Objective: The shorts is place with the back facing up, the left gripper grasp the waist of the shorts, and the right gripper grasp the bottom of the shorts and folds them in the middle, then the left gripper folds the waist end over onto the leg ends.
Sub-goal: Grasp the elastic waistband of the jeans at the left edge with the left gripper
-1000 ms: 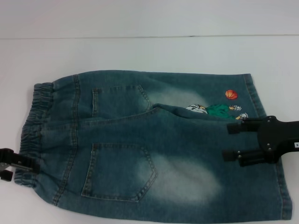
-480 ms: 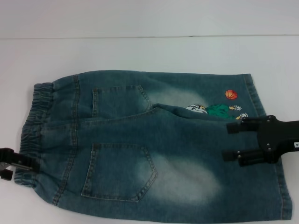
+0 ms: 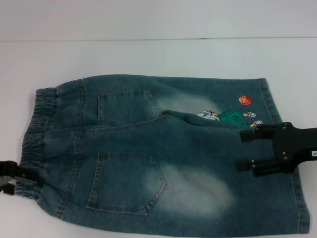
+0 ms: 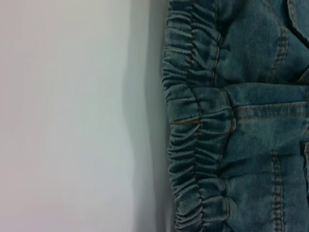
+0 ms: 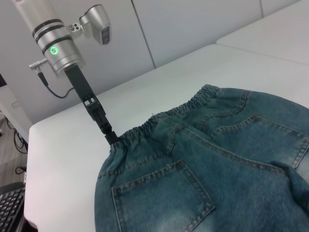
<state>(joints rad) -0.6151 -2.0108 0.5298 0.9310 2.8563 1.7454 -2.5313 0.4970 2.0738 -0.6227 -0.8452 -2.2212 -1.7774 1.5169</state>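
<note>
The blue-green denim shorts [image 3: 163, 153] lie flat on the white table, back pockets up, with the elastic waist [image 3: 34, 134] at the left and the leg ends [image 3: 302, 208] at the right. The cartoon embroidery [image 3: 228, 116] and orange ball [image 3: 245, 100] show on the far leg. My left gripper [image 3: 7, 177] sits at the near corner of the waist, fingers apart, gripping nothing. The right wrist view shows the left gripper [image 5: 110, 137] touching the gathered waist [image 5: 159, 125]. My right gripper [image 3: 243, 149] hovers open over the near leg by its hem. The left wrist view shows the waist [image 4: 193, 145], part of the shorts beside it and the white table.
The white table [image 3: 148, 54] stretches beyond the shorts to a back edge against a pale wall. In the right wrist view the left arm's silver wrist with a green light [image 5: 55, 48] stands over the table, and a keyboard [image 5: 9, 208] sits below the table's side.
The left gripper has come down slightly. The right gripper and the shorts have not moved.
</note>
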